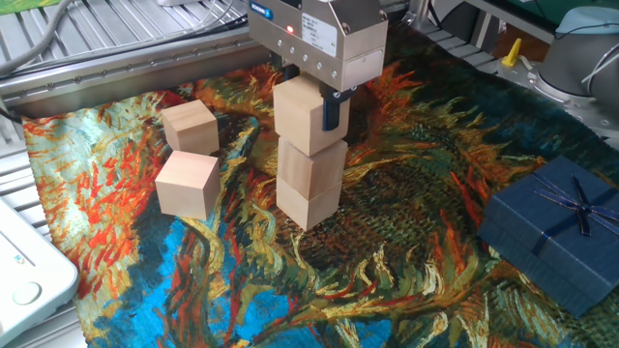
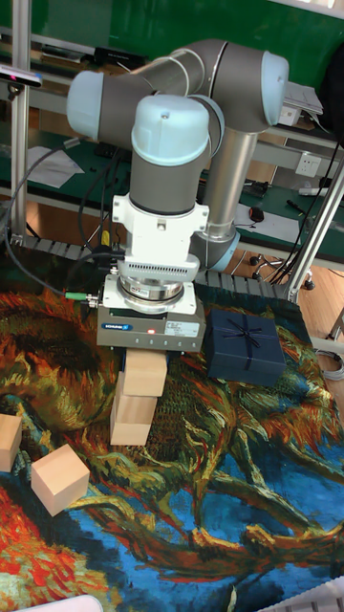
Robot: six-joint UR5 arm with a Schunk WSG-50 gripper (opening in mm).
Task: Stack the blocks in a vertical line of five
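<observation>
My gripper [image 1: 309,104] [image 2: 145,366] is shut on one pale wooden block [image 1: 302,121] [image 2: 145,375]. That block hangs right over a stack of two blocks, an upper one [image 1: 311,169] [image 2: 135,408] and a lower one [image 1: 308,205] on the painted cloth. Its underside meets or nearly meets the upper block; I cannot tell if they touch. A dark finger [image 1: 331,110] shows on the held block's right face. Two loose blocks lie to the left, one farther back [image 1: 190,126] [image 2: 8,440] and one nearer [image 1: 187,184] [image 2: 59,476].
A dark blue ribboned gift box [image 1: 556,227] [image 2: 247,346] sits on the cloth to the right of the stack. A metal rail [image 1: 116,72] runs along the back left edge. A white device [image 1: 24,271] lies at the front left.
</observation>
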